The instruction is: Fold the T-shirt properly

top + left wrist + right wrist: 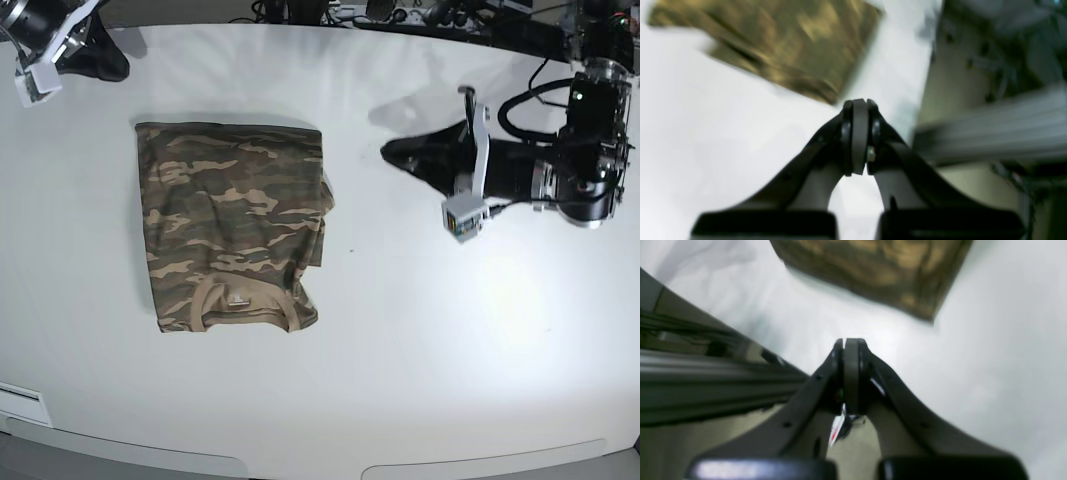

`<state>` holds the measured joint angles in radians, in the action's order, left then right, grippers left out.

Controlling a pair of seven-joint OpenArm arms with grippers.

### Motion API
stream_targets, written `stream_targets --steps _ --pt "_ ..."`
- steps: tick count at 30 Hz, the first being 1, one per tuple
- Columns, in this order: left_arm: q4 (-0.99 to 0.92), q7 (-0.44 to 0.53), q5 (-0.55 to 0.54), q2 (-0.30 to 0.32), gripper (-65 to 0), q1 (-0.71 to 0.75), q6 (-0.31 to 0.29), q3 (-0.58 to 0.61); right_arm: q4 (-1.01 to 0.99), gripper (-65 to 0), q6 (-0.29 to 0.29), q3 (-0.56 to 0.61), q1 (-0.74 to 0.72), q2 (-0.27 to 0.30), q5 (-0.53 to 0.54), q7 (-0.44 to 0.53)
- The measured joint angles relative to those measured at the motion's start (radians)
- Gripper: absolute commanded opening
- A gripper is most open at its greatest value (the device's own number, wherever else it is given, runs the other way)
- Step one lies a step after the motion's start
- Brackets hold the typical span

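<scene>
The T-shirt (232, 222) lies folded on the tabletop (400, 350); soft, light cloth, best gripped at an edge. Both end effectors, left (858, 103) and right (850, 341), are pressed together, empty.

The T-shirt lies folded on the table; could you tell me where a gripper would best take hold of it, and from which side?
Probably the T-shirt's layered right edge in the base view, approached low from the bare table beside it; the stacked folds there stick out slightly, giving closed jaws something to pinch.

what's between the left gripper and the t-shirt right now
Only bare white table; nothing lies between the left gripper and the T-shirt, clearest in the base view.
</scene>
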<state>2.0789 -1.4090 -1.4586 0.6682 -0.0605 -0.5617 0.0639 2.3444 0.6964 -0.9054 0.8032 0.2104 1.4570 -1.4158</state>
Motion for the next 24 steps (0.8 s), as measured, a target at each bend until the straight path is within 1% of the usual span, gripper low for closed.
stream_targets --steps 2,5,9,12,14,16,17,19,22,24 --pt "0.085 0.003 0.000 0.036 -65.0 0.096 0.000 -0.020 0.001 -65.0 0.001 -0.026 0.049 0.002 0.002 0.004" --pt "0.187 0.005 -0.002 0.069 -65.0 0.249 -0.006 -0.051 0.001 -65.0 0.001 -0.043 0.117 0.006 0.006 0.008" --pt "0.270 0.017 -0.009 0.118 -65.0 0.492 -0.013 -0.129 0.001 -65.0 0.000 -0.045 0.251 -0.006 0.007 0.012" --pt "0.261 0.002 0.011 0.121 -65.0 0.695 -0.023 -0.174 0.001 -65.0 0.000 -0.044 0.357 -0.036 0.003 0.008" --pt "0.263 0.007 -0.001 0.117 -65.0 0.801 -0.023 -0.183 0.001 -65.0 0.000 -0.043 0.410 -0.055 0.009 0.012" --pt "0.264 0.016 0.001 0.117 -65.0 0.898 -0.023 -0.184 0.000 -65.0 0.000 -0.042 0.453 -0.063 0.007 0.010" --pt "0.264 0.022 0.022 0.118 -65.0 0.949 -0.023 -0.185 -0.011 -65.0 0.001 -0.042 0.469 -0.061 0.013 0.016" --pt "0.263 0.014 0.098 0.120 -65.0 1.041 -0.023 -0.186 -0.062 -65.0 0.001 -0.035 0.488 -0.063 0.019 0.020" --pt "0.263 0.021 0.211 0.121 -65.0 1.158 -0.023 -0.188 -0.170 -65.0 0.001 0.014 0.487 -0.062 0.012 0.017" --pt "0.263 0.068 0.292 0.119 -65.0 1.221 -0.023 -0.188 -0.256 -65.0 0.001 0.068 0.484 -0.061 0.012 0.020"
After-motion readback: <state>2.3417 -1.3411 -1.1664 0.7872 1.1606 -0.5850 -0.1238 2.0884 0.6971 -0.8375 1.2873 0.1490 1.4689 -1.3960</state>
